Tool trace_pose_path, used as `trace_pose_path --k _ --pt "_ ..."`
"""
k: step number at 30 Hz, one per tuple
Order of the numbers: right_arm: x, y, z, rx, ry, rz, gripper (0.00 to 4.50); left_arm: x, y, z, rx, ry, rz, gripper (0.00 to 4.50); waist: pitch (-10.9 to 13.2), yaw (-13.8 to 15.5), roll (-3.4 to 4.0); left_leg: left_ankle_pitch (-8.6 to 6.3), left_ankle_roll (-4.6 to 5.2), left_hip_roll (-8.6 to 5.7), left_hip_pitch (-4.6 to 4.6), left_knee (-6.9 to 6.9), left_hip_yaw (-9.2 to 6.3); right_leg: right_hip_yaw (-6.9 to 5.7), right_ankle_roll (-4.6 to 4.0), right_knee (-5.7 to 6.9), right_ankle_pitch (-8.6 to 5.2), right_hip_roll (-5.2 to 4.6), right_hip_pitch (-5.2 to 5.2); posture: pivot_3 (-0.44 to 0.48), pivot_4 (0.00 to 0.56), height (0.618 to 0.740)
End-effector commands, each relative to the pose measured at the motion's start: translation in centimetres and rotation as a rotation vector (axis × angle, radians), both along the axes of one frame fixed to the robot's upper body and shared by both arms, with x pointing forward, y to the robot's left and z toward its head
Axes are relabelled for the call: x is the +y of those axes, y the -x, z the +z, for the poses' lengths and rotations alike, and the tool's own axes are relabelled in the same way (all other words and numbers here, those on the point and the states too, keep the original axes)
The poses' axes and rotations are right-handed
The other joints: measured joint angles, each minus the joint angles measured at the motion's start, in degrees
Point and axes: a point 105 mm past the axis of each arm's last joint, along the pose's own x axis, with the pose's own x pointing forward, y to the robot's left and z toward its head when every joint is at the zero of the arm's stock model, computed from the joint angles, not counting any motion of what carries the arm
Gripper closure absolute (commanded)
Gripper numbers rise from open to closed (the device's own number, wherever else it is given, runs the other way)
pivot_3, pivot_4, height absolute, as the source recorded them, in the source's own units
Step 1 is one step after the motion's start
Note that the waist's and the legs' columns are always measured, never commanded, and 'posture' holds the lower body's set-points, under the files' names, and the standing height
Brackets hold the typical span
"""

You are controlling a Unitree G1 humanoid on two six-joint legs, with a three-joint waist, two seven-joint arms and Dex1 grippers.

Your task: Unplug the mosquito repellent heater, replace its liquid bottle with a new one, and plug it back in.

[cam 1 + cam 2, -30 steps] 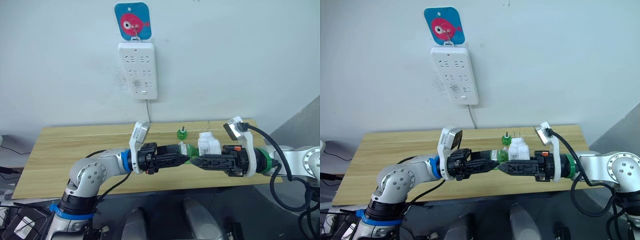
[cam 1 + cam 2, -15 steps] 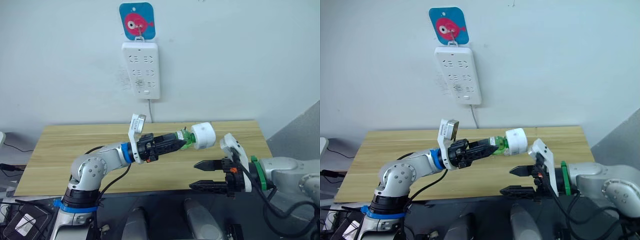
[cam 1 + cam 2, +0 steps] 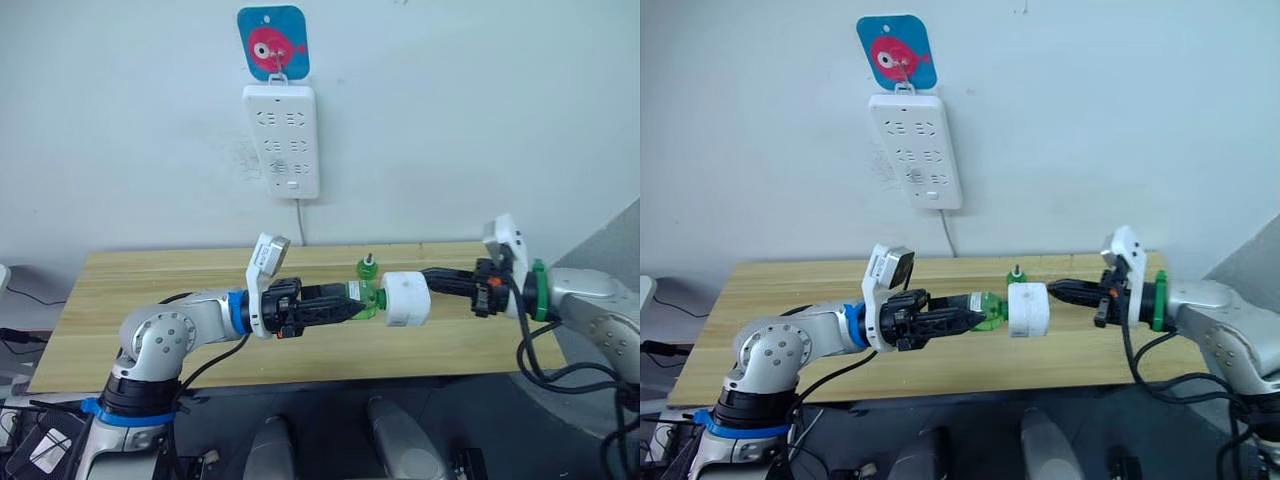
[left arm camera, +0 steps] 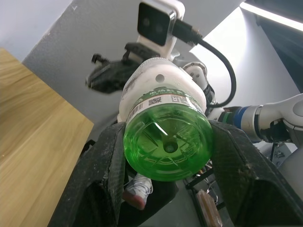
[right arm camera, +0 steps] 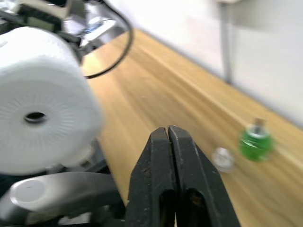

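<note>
Since half a second ago the right arm has moved farther back and a little down from its near position, with the right gripper (image 3: 1060, 290) now pointing at the heater's round top, and its fingers, spread wide then, are now pressed together on nothing, tips just beside the heater. Going big to small: the wooden table (image 3: 150, 290) is sitting there with its pale matte grain, and on the wall behind it the long white power strip (image 3: 282, 140) is hanging with every socket free, so the heater is clearly unplugged. The left gripper (image 3: 350, 303) is clamping on the green bottle (image 4: 166, 142), which is translucent glossy plastic with a label band, and that bottle is seated in the mosquito repellent heater (image 3: 405, 298), a smooth white rounded drum with a small hole in the middle of its top, held in the air over the near part of the table, right of centre. My guess is the new bottle is already screwed in and the right arm is lining up to push the heater round on the bottle. Farther back on the table the other little green bottle (image 5: 255, 140) is standing upright with its wick poking up, and a tiny clear-whitish cap (image 5: 223, 158) is lying just beside it.
</note>
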Motion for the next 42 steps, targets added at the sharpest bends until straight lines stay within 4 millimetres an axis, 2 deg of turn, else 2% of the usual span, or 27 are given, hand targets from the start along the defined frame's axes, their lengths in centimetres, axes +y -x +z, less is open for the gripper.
trace_pose_path --k 1,7,11,20,23,25,27,31,34,38,42 --pt "2.3 2.3 1.6 -0.011 -0.035 0.137 4.5 -0.6 0.3 1.1 -0.034 0.042 -0.022 2.22 0.0 0.2 0.0 0.0 0.0 0.0 -0.02 0.0 -0.02 -0.01 0.0 0.0 0.0 0.0 0.0 -0.209 0.188 0.74" --pt "3.4 4.9 3.7 0.039 -0.09 0.232 4.5 -0.1 -1.4 1.0 -0.018 0.056 0.085 2.22 0.0 0.3 0.01 0.0 0.0 -0.01 -0.02 0.07 -0.02 -0.01 0.0 0.01 0.0 0.0 0.03 -0.214 0.19 0.74" --pt "3.4 5.0 4.9 0.048 -0.116 0.231 4.5 0.1 -1.6 0.4 -0.019 0.031 0.099 2.22 0.0 0.2 0.01 0.01 0.0 -0.02 0.0 0.13 0.02 0.05 -0.01 0.01 0.01 -0.01 0.05 -0.218 0.19 0.74" --pt "2.5 2.2 7.2 0.045 -0.244 0.081 4.5 -0.1 -0.6 -0.3 -0.024 -0.007 0.046 2.22 0.0 0.2 0.01 0.0 0.01 -0.01 -0.02 0.06 0.01 0.03 -0.01 0.0 0.01 0.0 0.01 -0.22 0.189 0.74" --pt "1.5 0.1 7.8 0.027 -0.285 -0.028 4.5 0.0 -0.2 -0.3 -0.016 -0.004 0.021 2.22 0.0 0.1 0.01 0.0 0.01 -0.01 -0.01 0.07 0.02 0.03 -0.01 0.0 0.01 0.0 0.01 -0.219 0.189 0.74" --pt "0.9 -1.5 7.2 0.011 -0.263 -0.113 4.5 0.0 0.3 -0.2 -0.011 0.001 -0.009 2.22 0.0 0.1 0.01 0.0 0.01 -0.01 -0.01 0.09 0.02 0.04 -0.02 0.01 0.01 0.0 0.02 -0.223 0.189 0.74" --pt "0.7 -2.3 5.5 0.017 -0.197 -0.161 4.5 -0.1 0.9 0.1 -0.007 0.013 -0.041 2.22 0.0 0.0 0.01 0.0 0.0 -0.01 -0.01 0.09 0.03 0.04 -0.01 0.01 0.01 0.0 0.01 -0.223 0.189 0.74" --pt "1.6 -0.7 2.3 0.075 -0.084 -0.081 4.5 -0.2 0.6 1.1 0.004 0.065 -0.036 2.22 0.0 0.2 0.01 0.0 0.01 0.0 -0.02 0.01 -0.01 -0.01 0.0 0.0 0.0 0.0 0.0 -0.222 0.188 0.74" --pt "2.3 1.1 1.2 0.12 -0.05 0.01 4.5 -0.1 0.0 1.7 0.018 0.092 -0.011 2.22 0.0 0.2 0.01 -0.01 0.01 -0.01 -0.03 -0.01 -0.01 -0.01 0.0 0.0 0.0 -0.01 -0.02 -0.22 0.188 0.74" --pt "2.8 3.7 2.0 0.175 -0.077 0.138 4.5 0.3 -0.6 1.6 0.028 0.086 0.027 2.22 0.0 0.1 0.01 0.0 0.01 0.0 -0.02 0.04 0.01 0.01 0.0 0.01 0.0 0.0 -0.01 -0.222 0.189 0.74" --pt "3.0 4.8 2.9 0.189 -0.098 0.178 4.5 0.5 -1.5 1.3 0.022 0.073 0.082 2.22 0.0 0.1 0.01 0.0 0.01 0.0 -0.01 0.09 0.01 0.02 -0.01 0.01 0.0 0.0 0.02 -0.225 0.189 0.74"
